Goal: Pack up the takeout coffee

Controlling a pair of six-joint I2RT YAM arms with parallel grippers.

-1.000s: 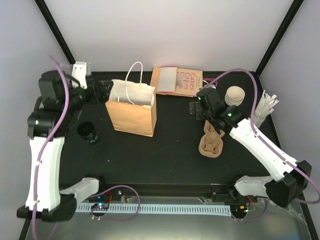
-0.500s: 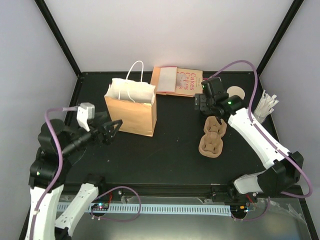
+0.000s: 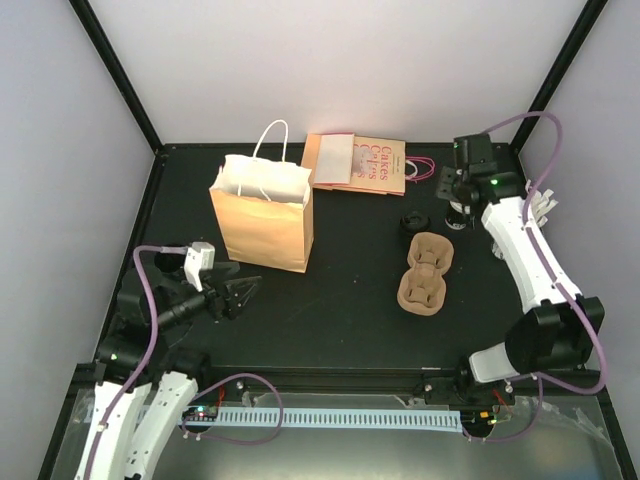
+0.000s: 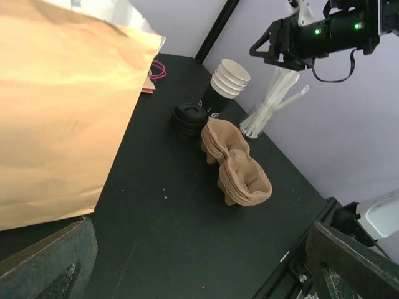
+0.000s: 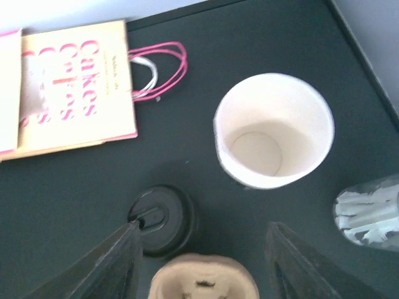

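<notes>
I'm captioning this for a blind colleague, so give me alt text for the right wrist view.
Looking straight down on an open paper cup, cream-white inside, standing on a black table with a black lid lying apart to its lower left. A flat "Cakes" bag lies upper left; the fingers of the open right pincer frame the bottom edge.

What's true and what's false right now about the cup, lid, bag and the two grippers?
1. The black lid sits on the cup. False: it lies on the table beside the open cup.
2. The brown paper bag stands upright, mouth open. True.
3. The cup is inside the bag. False: it stands on the table near the straws.
4. The right gripper holds nothing. True.
5. The left gripper grips the bag. False: its jaws are open, clear of the bag.
</notes>
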